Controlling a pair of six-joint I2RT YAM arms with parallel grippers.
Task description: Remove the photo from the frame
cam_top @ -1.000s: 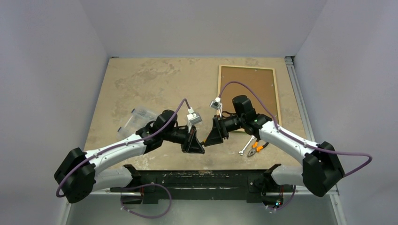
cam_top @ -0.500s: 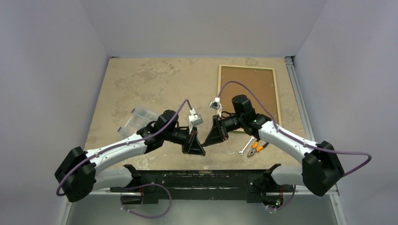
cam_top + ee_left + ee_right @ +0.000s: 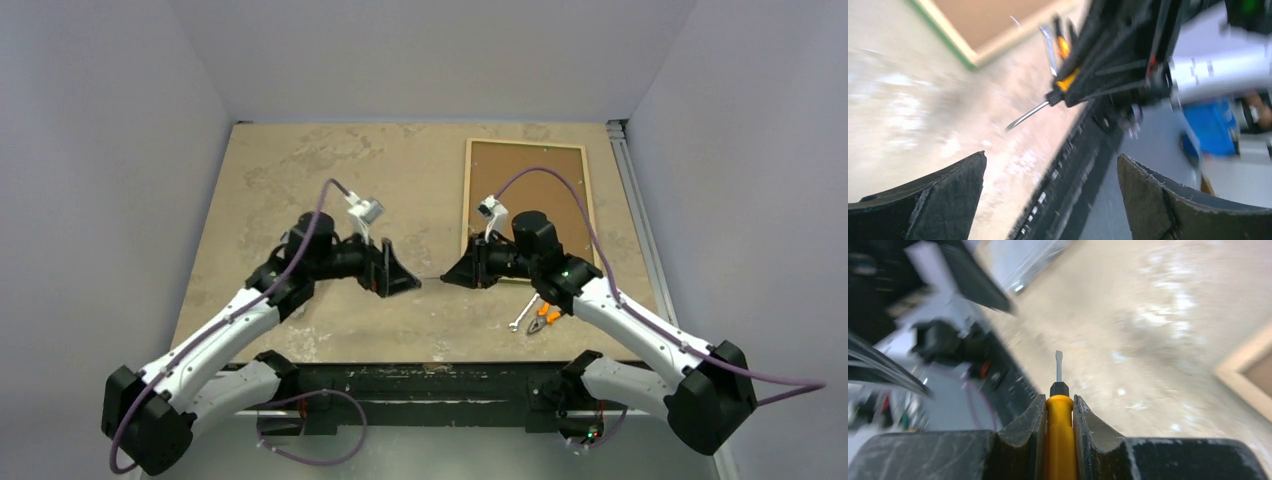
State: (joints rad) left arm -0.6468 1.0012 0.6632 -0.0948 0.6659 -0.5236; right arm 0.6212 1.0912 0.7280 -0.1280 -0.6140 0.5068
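The screwdriver is clenched by its yellow handle in the right gripper, with its tip pointed toward the left gripper, whose 2 fingers are spread wide and empty. The frame is laid brown back up at the table's far right.

Frame lower edge hidden by R arm.

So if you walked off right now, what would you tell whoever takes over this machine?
The left gripper is open, holding nothing.
The right gripper is shut on a yellow-handled screwdriver.
The frame lies face down at the far right of the table, with the photo in it, brown back up.
Done: tool in hand.
Left: probably free the back with the screwdriver, then lift the photo out.
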